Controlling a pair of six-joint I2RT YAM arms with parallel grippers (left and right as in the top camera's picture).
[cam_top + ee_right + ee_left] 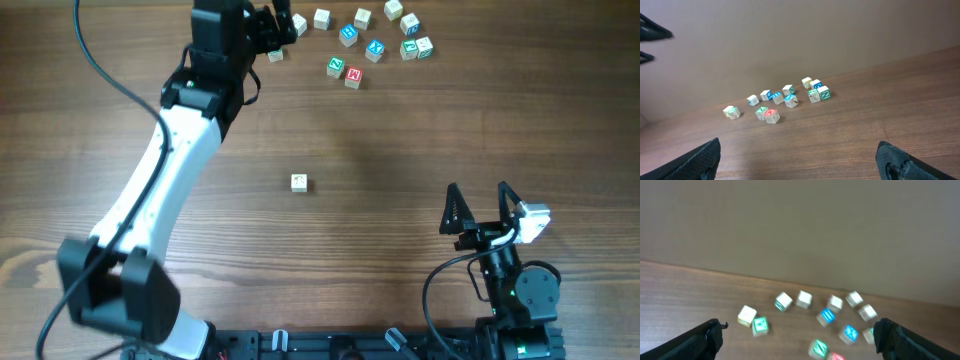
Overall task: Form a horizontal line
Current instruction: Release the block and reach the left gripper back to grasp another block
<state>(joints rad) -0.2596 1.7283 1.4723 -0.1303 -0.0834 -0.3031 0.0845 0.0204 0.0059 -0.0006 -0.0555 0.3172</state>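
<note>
One pale-topped cube (299,182) lies alone at the middle of the table. The blue X cube (375,47) sits in the cluster of alphabet cubes at the far edge, among several pale cubes such as one at the cluster's near left (322,17). It also shows blurred in the left wrist view (849,332) and small in the right wrist view (791,100). My left gripper (278,30) (797,335) is open and empty, hovering over the cluster's left end. My right gripper (478,190) (797,155) is open and empty near the front right.
The cluster also holds a red-lettered cube (353,76) (771,115), green-lettered cubes (336,67) (760,325) and another blue cube (348,34). My left arm (170,170) stretches diagonally across the table's left half. A wall rises behind the far edge.
</note>
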